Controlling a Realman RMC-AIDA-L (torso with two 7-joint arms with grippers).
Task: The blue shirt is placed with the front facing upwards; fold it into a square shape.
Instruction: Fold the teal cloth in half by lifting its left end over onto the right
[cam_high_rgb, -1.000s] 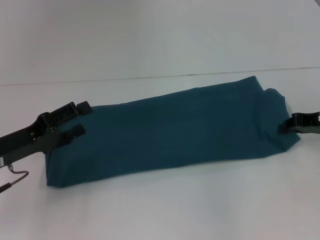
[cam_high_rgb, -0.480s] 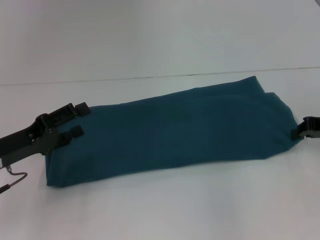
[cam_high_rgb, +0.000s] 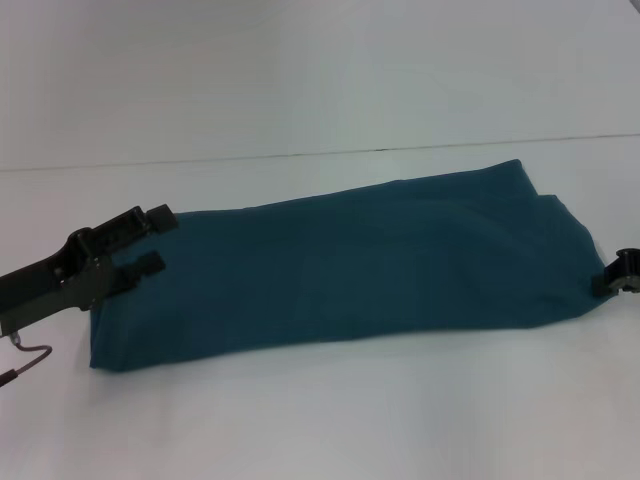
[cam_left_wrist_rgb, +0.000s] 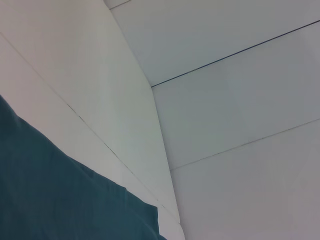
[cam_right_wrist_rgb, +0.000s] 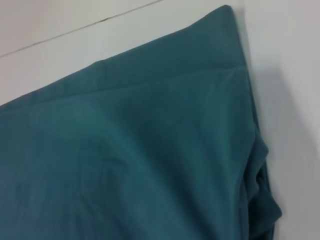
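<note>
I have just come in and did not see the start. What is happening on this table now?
A two-armed robot is folding a blue shirt on a white table. The shirt already lies as a long narrow band across the table, so the sides seem to be folded in, but it is not yet a square. The left gripper is at the band's left end with its jaws open. The right gripper is at the right end, near the picture's edge; whether it holds the cloth cannot be seen.
</note>
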